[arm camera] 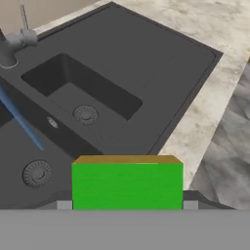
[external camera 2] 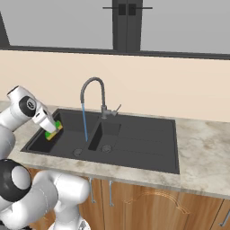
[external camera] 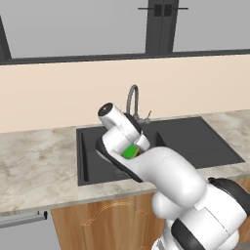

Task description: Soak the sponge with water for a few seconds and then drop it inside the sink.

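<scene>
My gripper [external camera 2: 50, 128] is shut on the sponge [external camera 2: 53, 131], a small block with a green face over a yellow layer. It hangs above the left end of the large basin of the black sink [external camera 2: 143, 143]. A thin blue stream of water [external camera 2: 84, 123] falls from the grey gooseneck faucet [external camera 2: 92, 87] into that basin, to the right of the sponge and apart from it. In the hand view the sponge [arm camera: 127, 185] sits between the fingertips, with the water [arm camera: 22, 119] slanting at the left. In the left base view the sponge [external camera: 130, 152] peeks out behind the arm.
Marble counter [external camera 2: 202, 152] surrounds the sink, with a beige backsplash and window behind. The smaller basin [external camera 2: 106, 137] and a ribbed drainboard lie to the right of the stream. Wooden cabinet doors [external camera 2: 148, 206] run below the counter edge.
</scene>
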